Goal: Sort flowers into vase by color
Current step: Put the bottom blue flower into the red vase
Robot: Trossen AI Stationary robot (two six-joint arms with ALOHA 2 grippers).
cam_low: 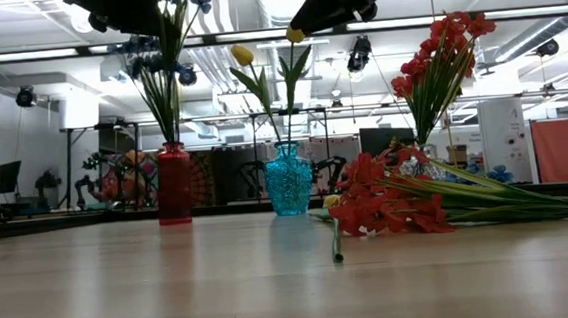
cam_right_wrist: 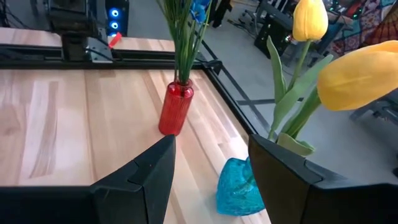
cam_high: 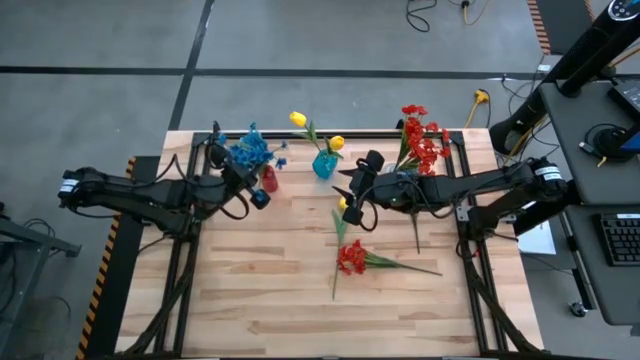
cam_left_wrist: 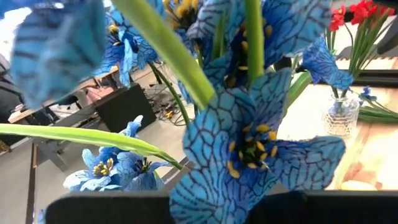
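Blue flowers [cam_high: 251, 152] stand with their stems in a red vase [cam_high: 268, 180]. My left gripper [cam_high: 243, 176] is right beside them, and its wrist view is filled with blue blooms [cam_left_wrist: 249, 155]. Two yellow tulips [cam_high: 298, 119] stand in a blue vase [cam_high: 324, 163]. My right gripper [cam_right_wrist: 211, 146] hovers open just right of that vase [cam_right_wrist: 239, 194], above the table, touching nothing. A third yellow tulip [cam_high: 343, 204] lies flat on the table below it. A red spray [cam_high: 352, 258] also lies flat on the table. More red flowers [cam_high: 422, 140] stand in a clear vase [cam_left_wrist: 341, 118].
The three vases stand in a row near the table's far edge [cam_high: 320, 132]. The lying red spray's stems [cam_high: 410, 267] reach toward the table's right. Bare wood [cam_high: 250, 290] takes up the near left part. Black frame rails [cam_high: 182, 250] run along both sides.
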